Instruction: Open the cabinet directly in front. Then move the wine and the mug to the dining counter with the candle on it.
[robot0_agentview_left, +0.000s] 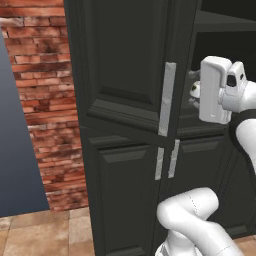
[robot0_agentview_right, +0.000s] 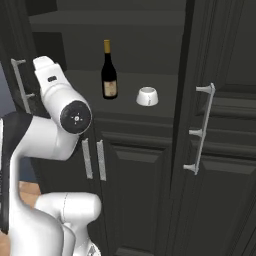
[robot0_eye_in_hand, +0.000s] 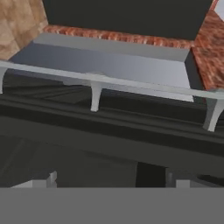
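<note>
Black raised-panel cabinet (robot0_agentview_right: 150, 165) open; dark gold-capped wine bottle (robot0_agentview_right: 109, 70) upright beside white mug (robot0_agentview_right: 147, 96) on shelf. Hand view: silver bar handle (robot0_eye_in_hand: 109, 81); pincer (robot0_eye_in_hand: 114, 180) wide, empty.

Your arm (robot0_agentview_right: 55, 125) wore glossy white rounded shells with black bands at the joints, a dark round cap marked by a small white centre.
</note>
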